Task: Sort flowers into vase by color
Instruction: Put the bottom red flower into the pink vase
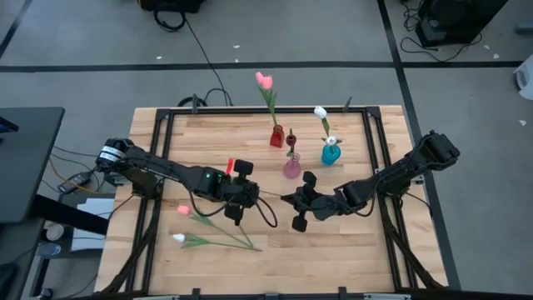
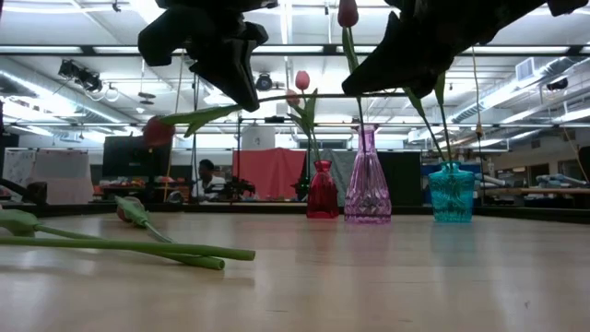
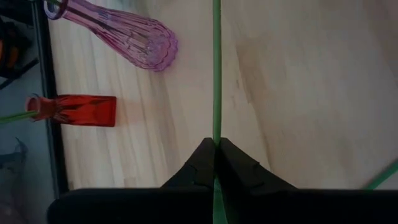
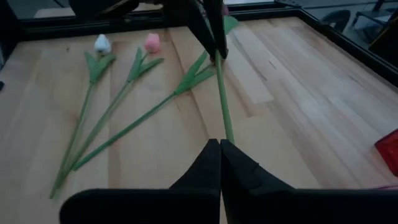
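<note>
Both grippers are shut on one tulip, held level above the table's middle. Its dark red head (image 2: 159, 131) and a leaf (image 2: 198, 116) stick out past my left gripper (image 1: 254, 196) (image 2: 244, 92). The stem (image 1: 268, 197) bridges across to my right gripper (image 1: 289, 200) (image 2: 358, 88). At the near left, a pink tulip (image 1: 183, 210) and a white tulip (image 1: 177, 239) lie flat on the table. The right wrist view shows a third leafy stem (image 4: 130, 127) beside them, its head hidden by my left gripper. My left gripper (image 3: 216, 144) pinches the green stem (image 3: 216, 124) between its two fingers, nearer the head than my right gripper. The stem lies along the fingers and runs on past their ends. The flower is lifted clear and lies about level. My right gripper (image 4: 220, 144) pinches the stem's lower part (image 4: 227, 132) between its fingertips, coming level from the table's right side. The stem runs straight out from the fingertips toward the left gripper (image 4: 214, 46). It hangs clear of the table.
Three vases stand at the far middle: a red one (image 1: 276, 137) with pink tulips (image 1: 264, 81), a pink glass one (image 1: 291, 167) with a dark flower (image 1: 291, 138), and a teal one (image 1: 331, 153) with a white flower (image 1: 321, 112). Bare wood lies near right.
</note>
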